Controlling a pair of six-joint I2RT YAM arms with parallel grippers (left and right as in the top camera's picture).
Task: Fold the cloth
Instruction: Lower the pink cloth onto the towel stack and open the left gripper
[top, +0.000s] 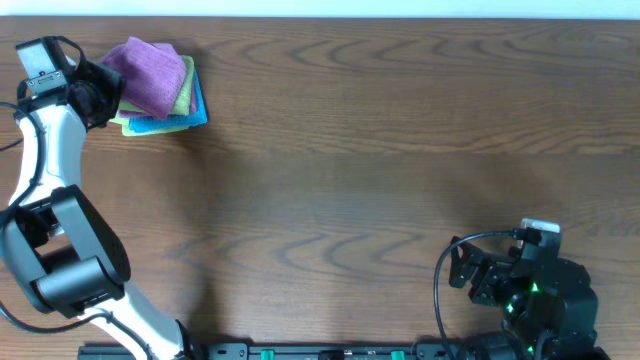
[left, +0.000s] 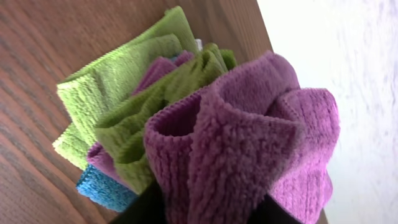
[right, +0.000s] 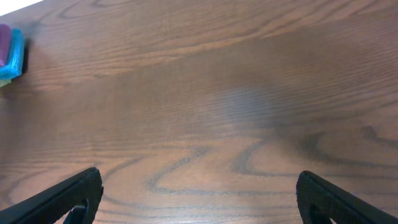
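Left fingers (top: 112, 97) were opening around the purple cloth (left: 249, 143). Through the left wrist camera I saw it bunched into thick, soft folds between them, filling about a third of the view. Just beyond those fingers lay a green cloth (left: 112, 87), folded, with a blue cloth (left: 102, 190) underneath it, both flat on the desk (top: 350, 150). A strip of purple also showed between the green layers, and I could not tell whether it belonged to the same cloth. From overhead, the purple bundle sat on top of that pile, touching the fingertips. Right fingers (right: 199, 199) stood spread wide apart, gripping nothing, over bare wood. The pile was well away from them, off to their far left.
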